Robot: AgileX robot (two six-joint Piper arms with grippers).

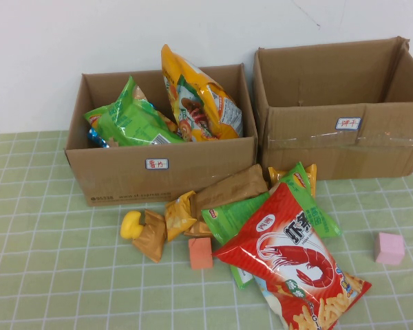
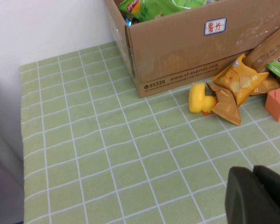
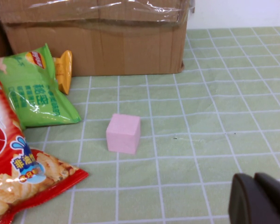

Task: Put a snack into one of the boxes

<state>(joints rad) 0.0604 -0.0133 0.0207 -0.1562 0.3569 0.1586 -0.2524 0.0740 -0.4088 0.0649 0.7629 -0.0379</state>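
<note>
Left claw (image 2: 259,196): clenched, empty, hovering over bare tabletop (image 2: 107,154) near the left box (image 1: 158,168). Right claw (image 3: 261,200): clenched, empty, over the tabletop near the pink cube (image 3: 123,133). Left box holds green and orange bags; right box (image 1: 337,148) shows no contents. Snacks lie heaped in front of both boxes: the red shrimp bag (image 1: 289,258) on top, green bag (image 1: 230,216) beneath. Yellow duck (image 1: 131,225) and orange cube (image 1: 200,254) beside the heap.

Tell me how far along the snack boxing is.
Done: the left cardboard box already holds green and orange chip bags. In hand: nothing; left gripper and right gripper are shut, empty, low over the cloth. Left: the red shrimp-chip bag and its pile remain outside; the right cardboard box looks empty.
</note>
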